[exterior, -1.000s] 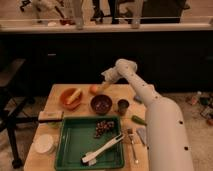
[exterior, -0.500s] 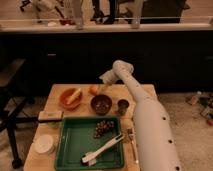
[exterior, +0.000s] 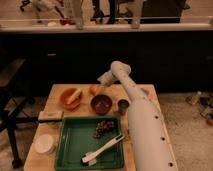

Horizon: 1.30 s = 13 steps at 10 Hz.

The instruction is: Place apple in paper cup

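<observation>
At far table (exterior: 56,98) edge, gripper (exterior: 104,78) hangs just beside apple (exterior: 93,89), fingers apart; paper cup (exterior: 44,143) well apart, near-left corner.

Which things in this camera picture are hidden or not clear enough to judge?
1. Camera view: the claw hangs over the far side of the table, next to the apple; blur hides whether they touch.
2. Camera view: the robot's arm covers the table's right side.
3. Camera view: the inside of the paper cup, at the near left corner, is too small to read.
</observation>
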Available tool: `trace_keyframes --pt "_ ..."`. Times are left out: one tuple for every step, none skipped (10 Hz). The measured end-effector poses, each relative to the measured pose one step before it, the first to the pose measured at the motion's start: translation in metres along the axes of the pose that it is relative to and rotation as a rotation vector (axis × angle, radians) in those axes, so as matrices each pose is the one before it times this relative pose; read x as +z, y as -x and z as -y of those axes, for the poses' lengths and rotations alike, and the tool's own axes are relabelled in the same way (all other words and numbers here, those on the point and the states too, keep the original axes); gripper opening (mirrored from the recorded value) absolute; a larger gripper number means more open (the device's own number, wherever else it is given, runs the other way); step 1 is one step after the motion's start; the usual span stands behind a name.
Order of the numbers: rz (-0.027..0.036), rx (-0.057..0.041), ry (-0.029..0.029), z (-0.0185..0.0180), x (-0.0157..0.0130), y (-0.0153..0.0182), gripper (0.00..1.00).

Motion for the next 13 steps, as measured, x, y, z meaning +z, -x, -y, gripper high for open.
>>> trace_keyframes --pt "0.02938 0.00766 0.00592 -0.00061 0.0001 0.00246 0.8" --pt "0.02772 0.00836 0.0064 -0.00092 0.00023 0.00136 0.8" --pt "0.01846 0.00597 0.00379 -0.00038 -0.00043 0.0011 0.8" --pt "0.01721 0.00474 0.00445 -0.00045 0.0001 0.00104 0.8" --pt "0.0151 0.00374 0.00598 -0.00119 0.00129 0.00193 0.74" --pt "0.00568 0.00212 0.00353 -0.00096 0.001 0.00075 0.66" --pt "0.00569 0.00335 0.00141 -0.00057 0.00047 0.00042 0.54" --pt "0.00268 0.00146 0.00089 -0.00053 0.0005 0.00008 0.45" --pt "0.00149 0.00231 0.00129 -0.0007 0.0006 0.00049 0.34" --pt "0.00138 0.00271 0.00034 -0.00051 -0.00013 -0.00037 0.25" --pt "0.00134 0.00212 -0.00096 -0.00034 -0.00099 -0.00085 0.13" --pt "0.0017 0.00103 -0.0021 -0.00017 -0.00136 -0.00061 0.05" --pt "0.00265 0.00025 -0.00394 0.00012 -0.00229 -0.00035 0.01"
